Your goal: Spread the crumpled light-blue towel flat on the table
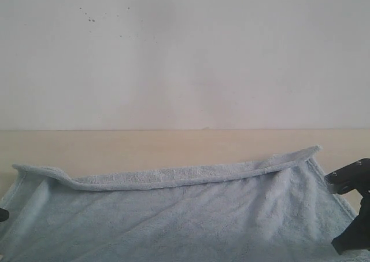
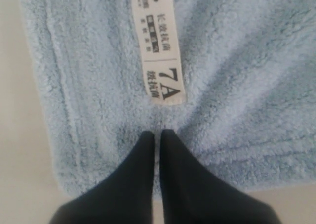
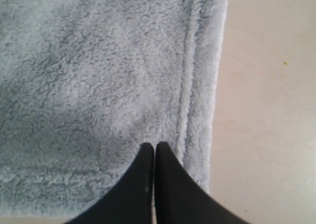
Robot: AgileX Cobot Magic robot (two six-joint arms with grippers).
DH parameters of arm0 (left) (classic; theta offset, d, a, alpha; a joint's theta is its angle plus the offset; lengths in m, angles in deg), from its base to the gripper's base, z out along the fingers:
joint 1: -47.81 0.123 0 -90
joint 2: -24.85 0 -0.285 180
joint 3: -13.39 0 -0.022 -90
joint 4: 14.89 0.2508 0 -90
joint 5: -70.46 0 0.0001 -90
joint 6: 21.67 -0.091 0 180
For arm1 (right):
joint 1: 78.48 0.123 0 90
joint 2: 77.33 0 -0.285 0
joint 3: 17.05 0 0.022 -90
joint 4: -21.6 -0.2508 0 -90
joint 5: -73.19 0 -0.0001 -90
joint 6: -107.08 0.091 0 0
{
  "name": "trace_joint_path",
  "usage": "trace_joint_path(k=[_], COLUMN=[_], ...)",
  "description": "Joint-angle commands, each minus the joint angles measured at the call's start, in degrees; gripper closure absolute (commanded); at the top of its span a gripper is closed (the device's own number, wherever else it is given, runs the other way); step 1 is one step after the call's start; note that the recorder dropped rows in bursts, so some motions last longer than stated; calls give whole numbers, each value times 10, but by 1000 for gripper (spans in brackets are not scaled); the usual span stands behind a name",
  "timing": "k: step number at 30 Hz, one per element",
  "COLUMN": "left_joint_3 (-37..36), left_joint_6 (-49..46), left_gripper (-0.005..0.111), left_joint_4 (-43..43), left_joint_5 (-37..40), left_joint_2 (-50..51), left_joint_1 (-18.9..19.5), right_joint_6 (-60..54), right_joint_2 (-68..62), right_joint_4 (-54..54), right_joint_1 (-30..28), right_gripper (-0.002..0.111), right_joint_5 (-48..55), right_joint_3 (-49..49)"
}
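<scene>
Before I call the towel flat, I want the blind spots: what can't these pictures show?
- Near edge of the towel: cut off at exterior view's bottom.
- Small print on the label: blurred, left wrist view.
- Cloth pinched in left pincer or right pincer: hidden by their shut tips, wrist views.

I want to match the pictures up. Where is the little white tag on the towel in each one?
Exterior view: the tag is not in it, only the towel, table, wall and parts of my grippers.
Left wrist view: the tag lies on the towel just past the tips of the closed left claw.
Right wrist view: not in it.
Shared landmark: the towel's stitched edge beside the beige table.
</scene>
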Motion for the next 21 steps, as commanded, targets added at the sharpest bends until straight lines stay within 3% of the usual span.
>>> trace_joint_path(k=[1, 10, 16, 21], left_joint_3=[-1, -1, -1, -12], left_joint_6=[5, 5, 5, 5], left_gripper=[103, 103, 103, 103], left_joint_4=[1, 2, -2, -17], left_joint_5=[-6, -1, 31, 53], left_joint_2=[-3, -3, -3, -3], left_joint_1=[2, 2, 2, 2], right_joint_6=[11, 66, 120, 120], right_joint_2=[-16, -47, -47, -8], right_joint_4=[13, 63, 60, 50], right_joint_1=[-1, -4, -51, -64], right_gripper=[108, 108, 108, 108], right_joint_5=[-15, 2, 74, 37], right_joint_3=[-1, -1, -4, -56])
